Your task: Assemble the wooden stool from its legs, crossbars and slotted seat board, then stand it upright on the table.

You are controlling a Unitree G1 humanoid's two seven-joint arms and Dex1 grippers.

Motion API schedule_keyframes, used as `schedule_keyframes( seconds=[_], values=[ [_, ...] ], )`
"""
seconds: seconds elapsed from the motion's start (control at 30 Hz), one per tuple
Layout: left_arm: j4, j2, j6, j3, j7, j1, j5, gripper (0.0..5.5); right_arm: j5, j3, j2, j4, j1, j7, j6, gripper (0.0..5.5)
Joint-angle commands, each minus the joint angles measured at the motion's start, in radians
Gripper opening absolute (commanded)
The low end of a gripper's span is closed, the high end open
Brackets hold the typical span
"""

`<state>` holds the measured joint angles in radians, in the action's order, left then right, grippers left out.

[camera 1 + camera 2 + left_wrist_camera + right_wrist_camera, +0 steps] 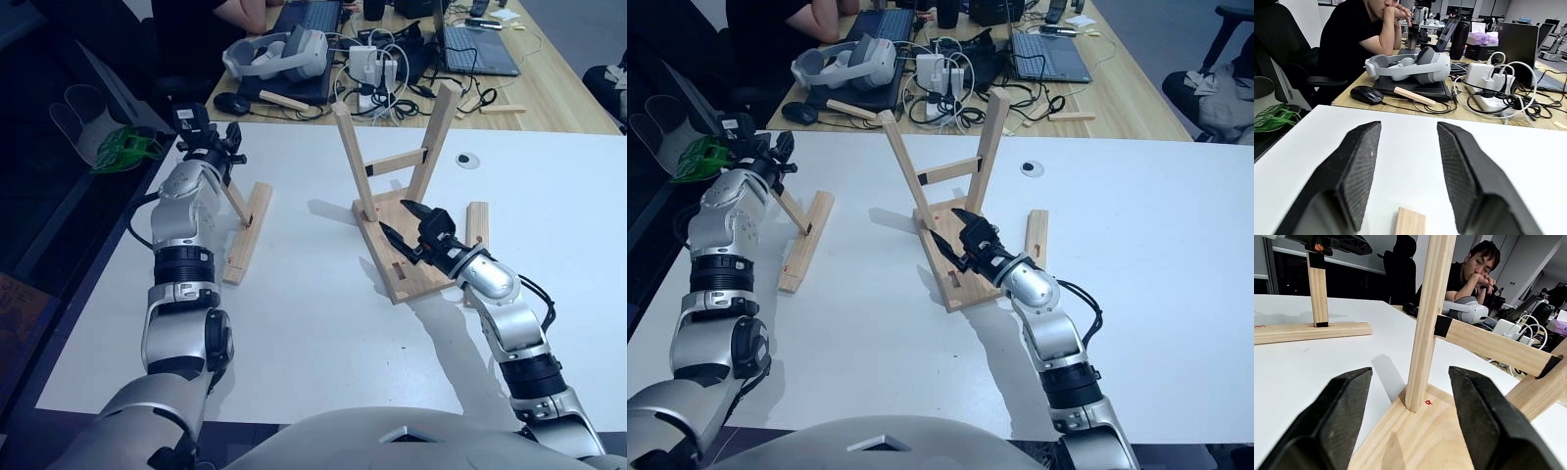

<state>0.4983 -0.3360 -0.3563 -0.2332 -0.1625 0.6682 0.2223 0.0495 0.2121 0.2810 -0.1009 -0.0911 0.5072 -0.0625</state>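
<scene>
Fingers point(1347, 406) of the right gripper point(397, 221) wide apart, just short of the near upright leg point(351, 157), not touching it, low over the seat board point(409, 279). Fingers point(1359, 166) of the left gripper point(1408, 129) less wide around the top end of the short bar point(1410, 223), nothing clamped.

Half-built stool upside down near the middle of the table point(323, 333): seat board flat, near leg and far leg point(441, 137) standing in it, one crossbar point(397, 162) between them. Flat leg point(245, 240) with the short bar standing in it, toward the left side. Loose leg point(477, 227) just beside the board on the right.

Probable faults:
- An off-centre pinch on the near leg, levering it in its slot or tipping the board.
- A sideways nudge on the short bar, toppling that narrow piece.
- A lift by the bar alone, pulling it out of the flat leg.
- A sweep of the right forearm, pushing the loose leg away.

Open room: broad bare table toward the robot and out to the right. Tight spots: left table edge near the flat leg; far edge just behind the upright legs, with cables point(377, 83) and a headset point(279, 54) on the desk beyond.
</scene>
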Motion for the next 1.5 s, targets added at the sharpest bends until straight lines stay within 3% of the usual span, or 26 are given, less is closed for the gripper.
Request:
schedule_keyframes(
  seconds=[0.03, 0.13, 0.27, 0.47, 0.8, 1.23, 1.5],
  values=[
    [-0.232, 0.006, -0.114, -0.035, 0.039, 0.027, 0.059, 2.1, -0.008, -0.007, 0.001, 0.007, -0.01, -0.007, 0.007, 2.9],
    [-0.33, -0.09, -0.172, -0.084, 0.137, 0.038, -0.008, 2.1, -0.009, -0.009, 0.001, 0.01, -0.009, -0.011, 0.011, 2.9],
    [-0.363, -0.153, -0.276, -0.108, 0.158, -0.121, -0.056, 2.1, -0.013, -0.008, 0.0, 0.01, 0.002, -0.023, 0.017, 2.9],
    [-0.39, -0.09, -0.33, -0.009, 0.095, -0.342, -0.072, 2.1, 0.012, -0.026, -0.018, 0.028, 0.01, -0.034, 0.005, 2.9],
    [-0.574, -0.046, -0.44, 0.191, -0.007, -0.429, -0.089, 2.1, 0.062, -0.067, -0.057, 0.016, 0.019, -0.065, -0.038, 2.9],
    [-0.587, -0.095, -0.509, 0.205, -0.087, -0.397, -0.087, 2.1, 0.065, -0.076, -0.072, 0.011, 0.021, -0.075, -0.049, 2.9],
    [-0.681, -0.142, -0.622, 0.229, -0.144, -0.467, -0.086, 3.33, 0.072, -0.087, -0.083, -0.001, 0.031, -0.092, -0.055, 2.9]
  ],
)
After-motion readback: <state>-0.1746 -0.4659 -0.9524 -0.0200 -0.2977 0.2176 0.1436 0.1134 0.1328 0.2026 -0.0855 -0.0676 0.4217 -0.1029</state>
